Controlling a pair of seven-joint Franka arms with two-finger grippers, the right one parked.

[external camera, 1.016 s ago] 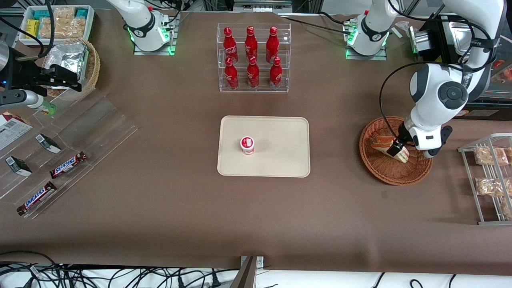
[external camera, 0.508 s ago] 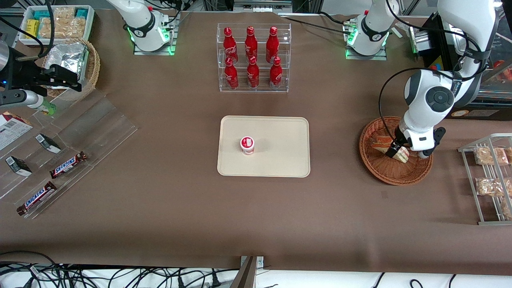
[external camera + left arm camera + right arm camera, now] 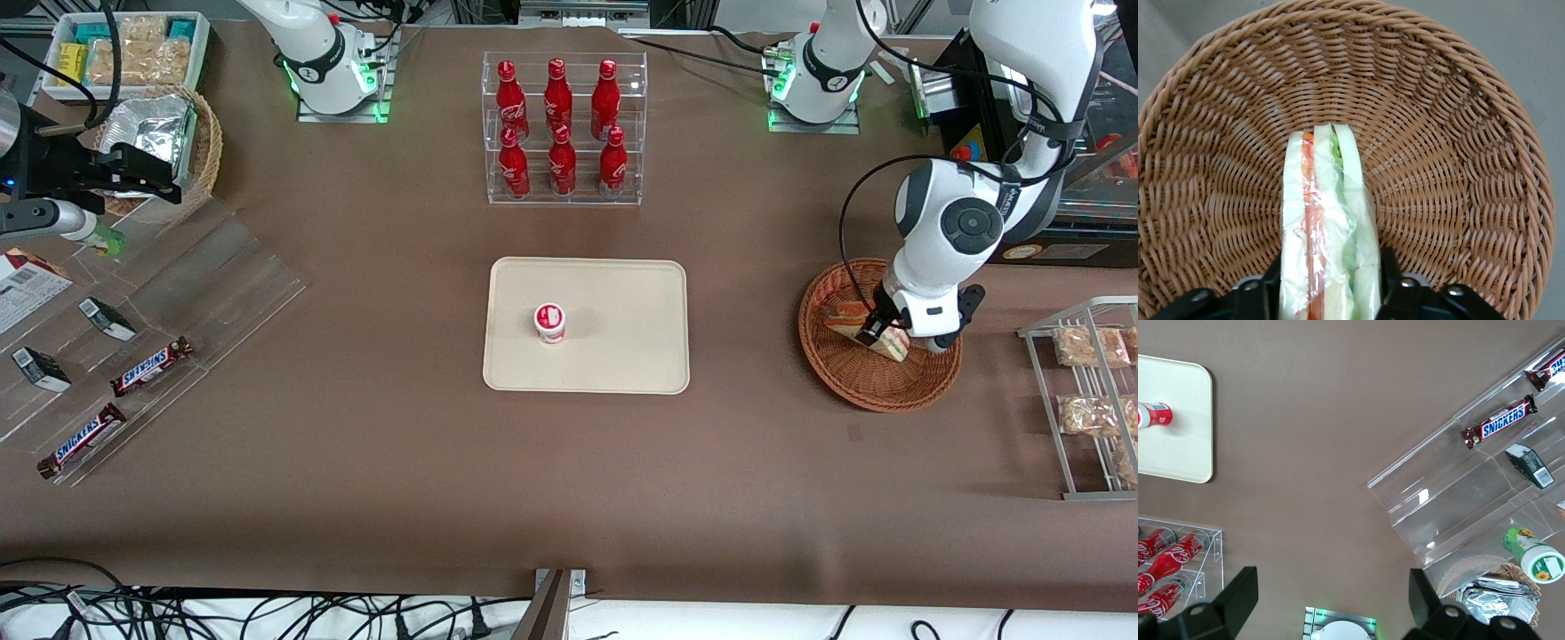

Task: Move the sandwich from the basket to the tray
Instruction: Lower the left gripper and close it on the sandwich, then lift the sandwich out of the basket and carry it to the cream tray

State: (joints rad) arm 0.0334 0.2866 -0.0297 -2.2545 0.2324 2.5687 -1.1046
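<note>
End effector (image 3: 876, 335) — at the right of the front frame, lowered into the basket (image 3: 867, 384), its two fingers (image 3: 1390, 280) set on either side of the sandwich (image 3: 1328, 227) and pressed against its wrapped faces; judged clamped on it.

Sandwich — triangular wedge in clear film, standing on edge in the basket, red and green filling showing between the white slices. It has not left the basket. The fingers take it across its thickness, likely because the flat bread faces give the pads something to press on.

Basket — reddish-brown wicker, round and shallow, resting on the surface at the working arm's end; nothing else in it.

Tray (image 3: 622, 364) — cream rectangle at the centre of the front frame, well apart from the basket. A small red-and-white cup (image 3: 549, 322) stands on it, leaving most of the tray bare — room enough, by my judgement, for the sandwich.

Other stock: red bottles (image 3: 557, 124) in a clear stand at upper centre; chocolate bars (image 3: 151, 366) on a clear stand at lower left.

Change against the earlier frames: the arm's elbow has drawn downward and inward in the front frame, and the end effector has shifted slightly with it. Sandwich and basket sit much as before; the lift is not yet evident.
</note>
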